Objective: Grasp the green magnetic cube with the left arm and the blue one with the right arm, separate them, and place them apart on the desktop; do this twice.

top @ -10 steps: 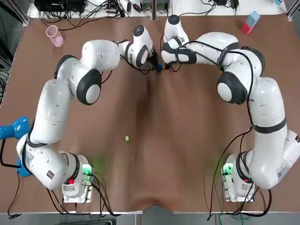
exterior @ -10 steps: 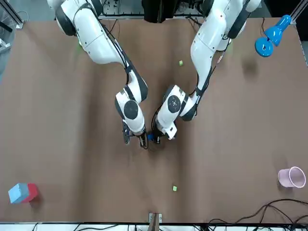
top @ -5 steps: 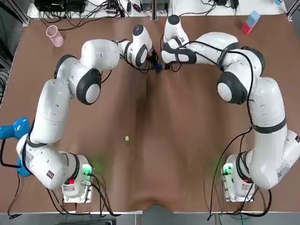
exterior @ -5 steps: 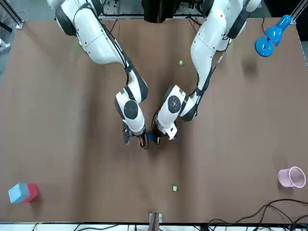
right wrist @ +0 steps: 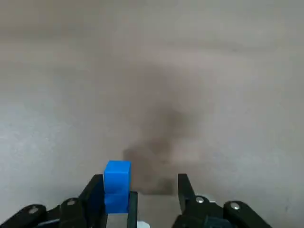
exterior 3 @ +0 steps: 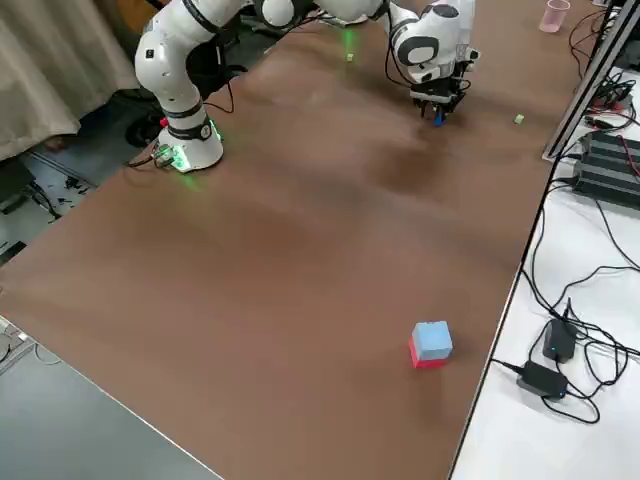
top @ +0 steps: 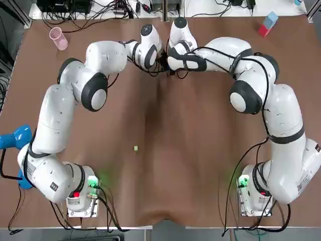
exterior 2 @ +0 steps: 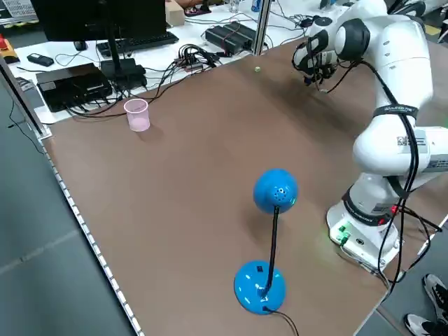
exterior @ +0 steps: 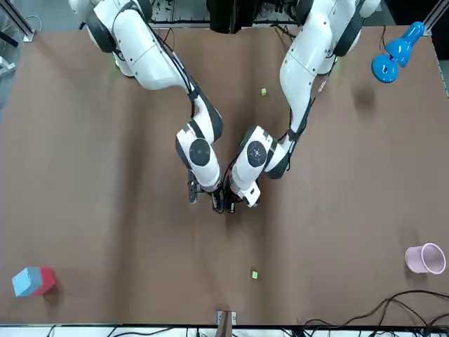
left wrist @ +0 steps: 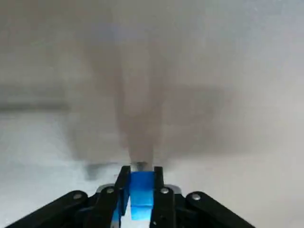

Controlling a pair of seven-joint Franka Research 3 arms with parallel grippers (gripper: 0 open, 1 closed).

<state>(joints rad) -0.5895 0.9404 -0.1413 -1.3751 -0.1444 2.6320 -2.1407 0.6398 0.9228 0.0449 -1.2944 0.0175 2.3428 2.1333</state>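
Both grippers meet at the far middle of the table. A small blue cube (left wrist: 141, 194) sits pinched between my left gripper's (left wrist: 141, 190) fingers, which are shut on it. The same blue cube (right wrist: 117, 183) shows against one finger of my right gripper (right wrist: 138, 192), whose fingers stand apart around it. From above, the left gripper (top: 161, 64) and right gripper (top: 171, 69) nearly touch. A speck of blue (exterior 3: 436, 118) shows under them in the right side view. No green cube shows in either grasp. A tiny green cube (top: 136, 148) lies mid-table, another (exterior: 255, 275) near the far edge.
A pink cup (top: 58, 38) stands at the far left corner. A blue-and-red block (top: 267, 24) lies at the far right corner, and a blue desk lamp (top: 12, 138) stands at the left edge. Cables and electronics lie beyond the far edge.
My right gripper has slid toward the left gripper, closing the gap between them. The left wrist has shifted slightly toward the far edge. The blue cube is now hidden from above.
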